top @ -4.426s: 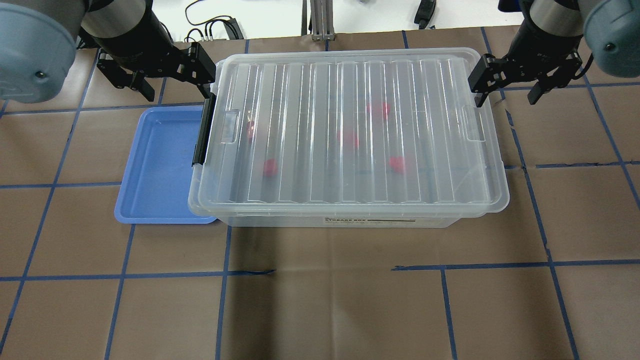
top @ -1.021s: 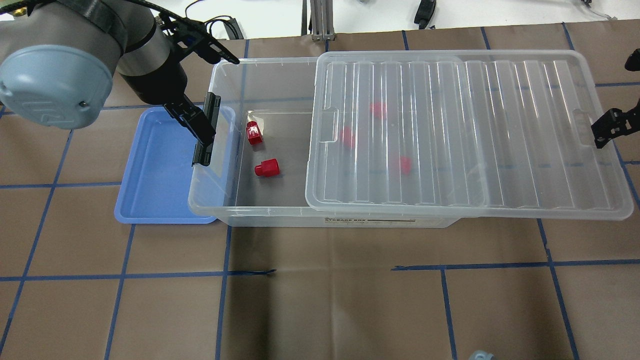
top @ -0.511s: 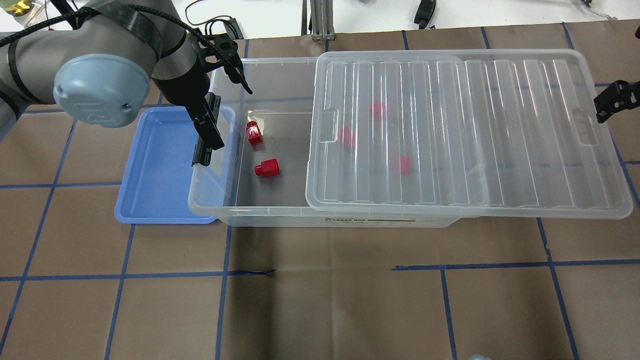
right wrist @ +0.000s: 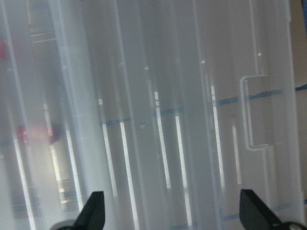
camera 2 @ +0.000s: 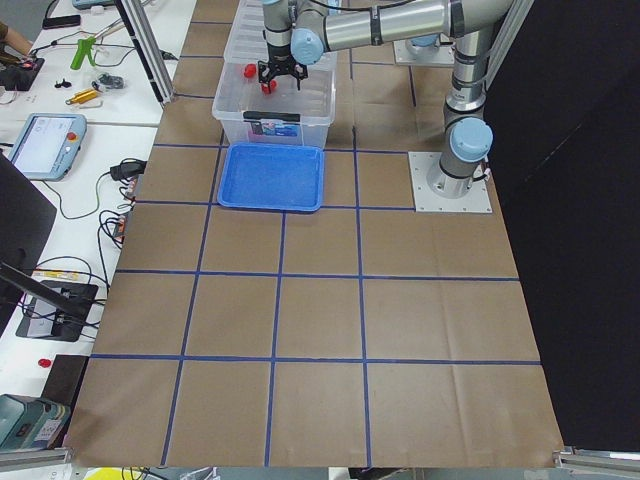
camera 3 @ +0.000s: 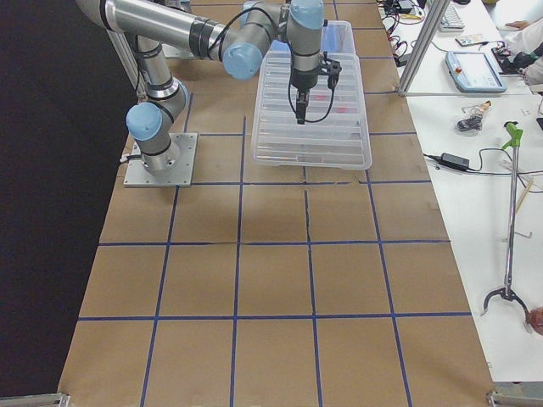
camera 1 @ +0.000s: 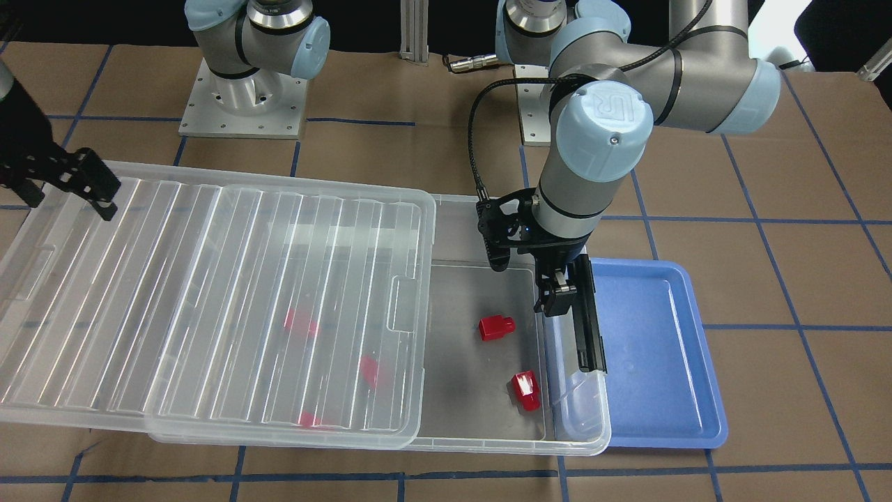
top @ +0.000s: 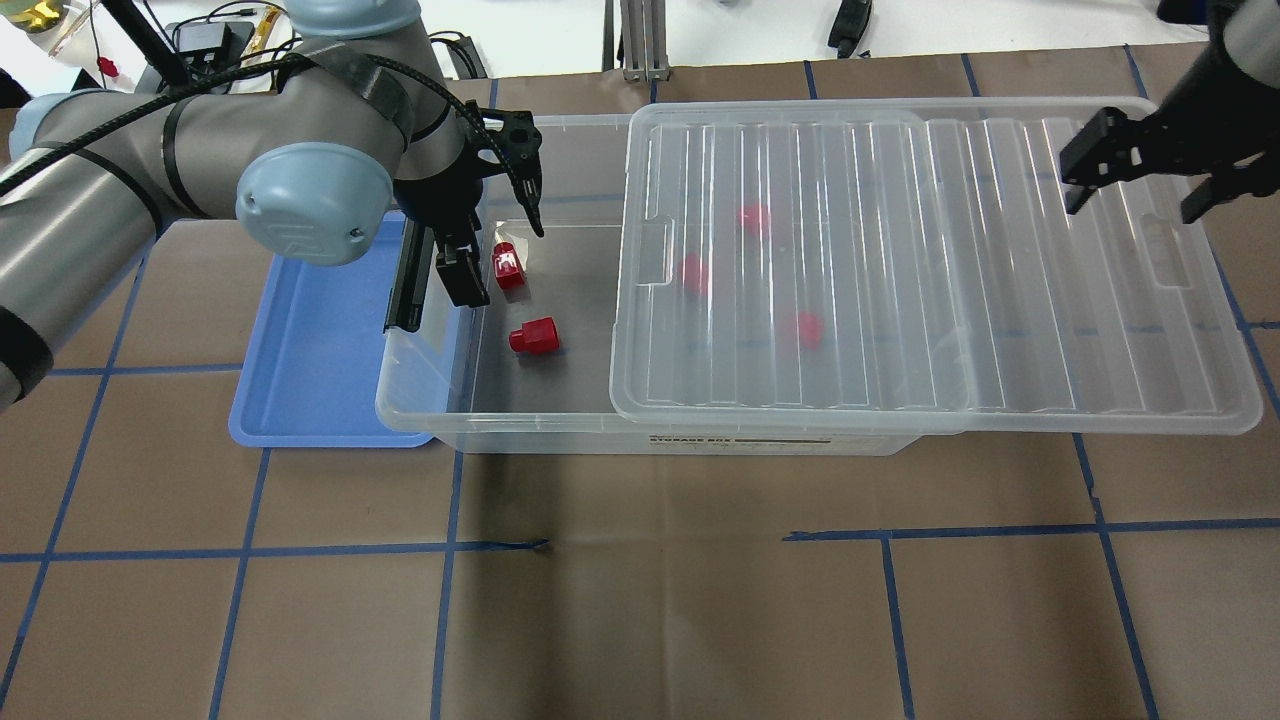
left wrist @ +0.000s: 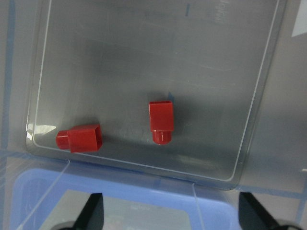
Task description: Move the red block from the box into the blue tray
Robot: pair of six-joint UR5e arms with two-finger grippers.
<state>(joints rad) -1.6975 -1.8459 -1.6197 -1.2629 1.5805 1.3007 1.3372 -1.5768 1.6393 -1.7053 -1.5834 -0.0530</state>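
The box [top: 432, 421] is a clear bin whose ribbed lid [top: 930, 270] is slid to the right, leaving its left end uncovered. Two red blocks [top: 509, 268] [top: 533, 336] lie on the bare floor there; they also show in the front view [camera 1: 526, 390] [camera 1: 495, 326] and in the left wrist view [left wrist: 80, 139] [left wrist: 160, 121]. Three more red blocks [top: 695, 272] show blurred under the lid. The blue tray [top: 320, 340] lies empty against the box's left end. My left gripper [top: 497, 235] is open and empty, above the uncovered end close to the blocks. My right gripper [top: 1140, 185] is open and empty above the lid's right part.
The box's black latch [top: 405, 290] stands at its left end, right beside my left gripper's near finger. The lid overhangs the box's right end. Brown paper with blue tape lines [top: 640, 560] covers the table. Benches with tools flank the table in the side views.
The lid has slid right, uncovering two red blocks. In the last second my left gripper moved right, from over the tray edge to over the open end. My right gripper moved left over the lid.
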